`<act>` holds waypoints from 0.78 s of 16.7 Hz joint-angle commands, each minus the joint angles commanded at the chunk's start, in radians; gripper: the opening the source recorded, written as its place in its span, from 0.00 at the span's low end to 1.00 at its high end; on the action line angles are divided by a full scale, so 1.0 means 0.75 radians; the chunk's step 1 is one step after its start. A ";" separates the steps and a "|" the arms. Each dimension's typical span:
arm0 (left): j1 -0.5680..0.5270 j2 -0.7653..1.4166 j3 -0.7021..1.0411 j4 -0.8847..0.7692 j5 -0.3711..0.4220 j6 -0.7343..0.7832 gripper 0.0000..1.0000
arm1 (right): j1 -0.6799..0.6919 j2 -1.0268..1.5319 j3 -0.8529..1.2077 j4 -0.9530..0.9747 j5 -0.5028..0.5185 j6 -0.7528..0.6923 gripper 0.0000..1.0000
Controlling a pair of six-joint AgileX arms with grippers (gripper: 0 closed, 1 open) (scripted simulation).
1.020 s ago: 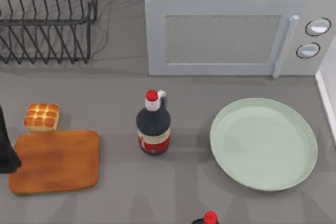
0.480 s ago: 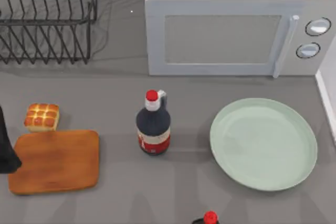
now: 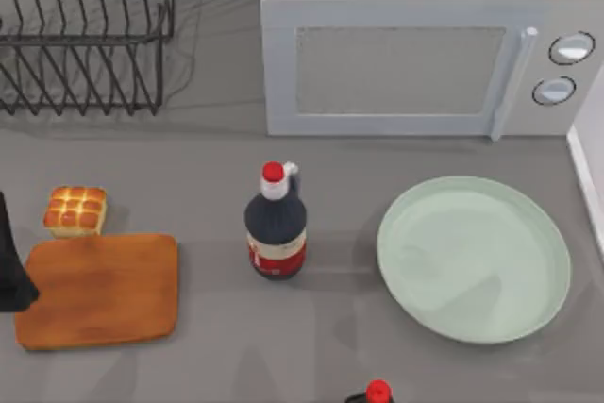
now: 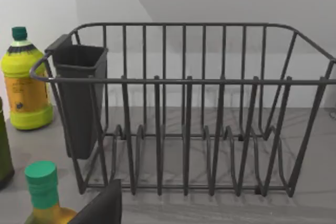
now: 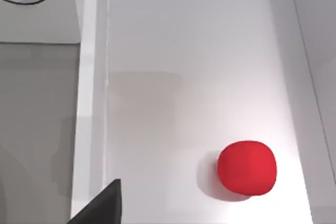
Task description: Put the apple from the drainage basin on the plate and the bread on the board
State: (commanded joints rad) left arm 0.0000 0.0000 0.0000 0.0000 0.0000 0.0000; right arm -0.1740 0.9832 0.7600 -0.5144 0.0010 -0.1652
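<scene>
Red and plain, the rounded apple (image 5: 247, 166) is lying on the pale white floor of the drainage basin (image 5: 199, 66), and in your right wrist view it is sitting beyond the dark fingertip of the right claw (image 5: 100, 205) and off to one side of it, apart from it. You cannot tell whether that claw is open or closed, since just one dark finger edge is poking into the picture.

Your large round pale green plate (image 3: 474, 258) is resting bare on the grey table (image 3: 208, 195), at the top view's right. The small square golden-brown bread (image 3: 75, 210), its glossy top scored into little buns, is sitting just beside the far edge of the orange-brown wooden board (image 3: 99, 290), not on it.

Your left arm (image 3: 11, 266) is standing at the table's left edge, just beside the board. Its wrist camera is facing a dark wire dish rack (image 4: 184, 108) with a dark cutlery cup (image 4: 79, 98), a yellow bottle (image 4: 23, 85) and a green-capped bottle (image 4: 42, 192) close by; you cannot tell the state of the left claw (image 4: 102, 208) either.

A dark sauce bottle with a red cap (image 3: 276, 224) is standing between board and plate, before a grey microwave (image 3: 425, 54).
</scene>
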 joint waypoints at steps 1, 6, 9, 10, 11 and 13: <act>0.000 0.000 0.000 0.000 0.000 0.000 1.00 | -0.024 0.147 0.104 -0.070 0.000 -0.023 1.00; 0.000 0.000 0.000 0.000 0.000 0.000 1.00 | -0.134 0.836 0.588 -0.395 0.001 -0.127 1.00; 0.000 0.000 0.000 0.000 0.000 0.000 1.00 | -0.185 1.159 0.815 -0.548 0.001 -0.176 1.00; 0.000 0.000 0.000 0.000 0.000 0.000 1.00 | -0.199 1.243 0.874 -0.589 0.001 -0.189 1.00; 0.000 0.000 0.000 0.000 0.000 0.000 1.00 | -0.211 1.312 0.925 -0.623 0.001 -0.200 1.00; 0.000 0.000 0.000 0.000 0.000 0.000 1.00 | -0.227 1.407 0.997 -0.672 0.001 -0.216 1.00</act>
State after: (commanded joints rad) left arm 0.0000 0.0000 0.0000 0.0000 0.0000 0.0000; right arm -0.3444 2.0384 1.5076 -1.0182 0.0019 -0.3270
